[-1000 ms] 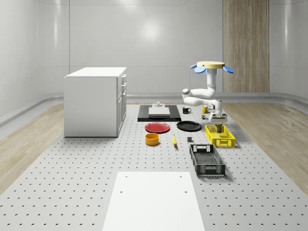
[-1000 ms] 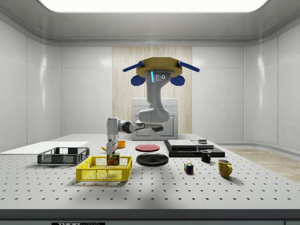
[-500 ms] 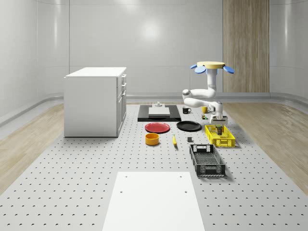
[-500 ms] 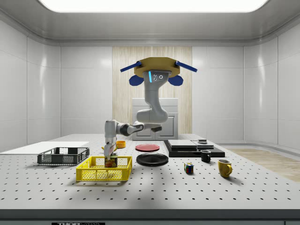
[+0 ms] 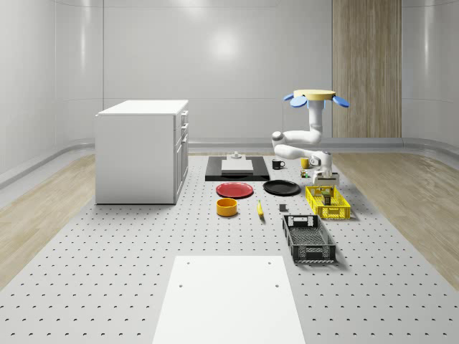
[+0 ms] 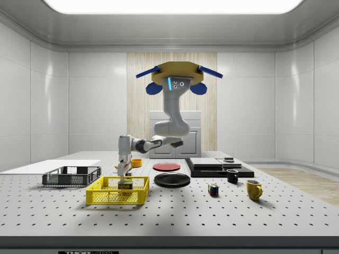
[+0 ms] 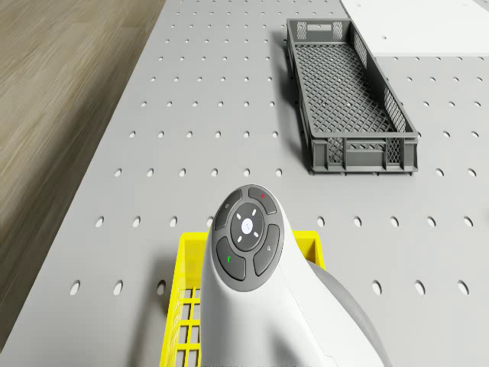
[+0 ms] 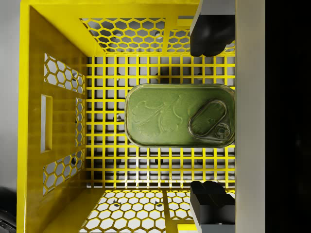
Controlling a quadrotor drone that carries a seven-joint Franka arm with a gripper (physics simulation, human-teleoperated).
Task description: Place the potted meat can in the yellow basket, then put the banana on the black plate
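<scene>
Looking straight down my arm, my tool point(image 8: 208, 114) hangs over the yellow basket point(image 8: 56, 121) with its fingers point(image 8: 210, 34) spread wide and nothing between them: the potted meat can point(image 8: 180, 121) lies released on the basket's mesh floor, lid side up, clear of both pads. I hover above and beside that basket, my drone body point(image 6: 177, 79) well over the worktop point(image 6: 212, 211), arm reaching down to it.

Next comes the banana point(image 5: 259, 208), lying on the worktop between the orange bowl point(image 5: 226, 207) and the black crate point(image 5: 308, 239), short of the black plate point(image 5: 281, 188). I judge it light, soft-skinned and easily bruised, its curve apt to roll between flat pads, so I would take it across the thick middle with a gentle squeeze. The can, by contrast, looked rigid and smooth.

From the side, the basket's wall point(image 6: 117, 197) hides most of the can, and my fingertips are lost behind its rim. In the drone view my own wrist point(image 7: 248, 267) covers the basket's inside. The banana is small and far off; I cannot tell which way its stem points.
</scene>
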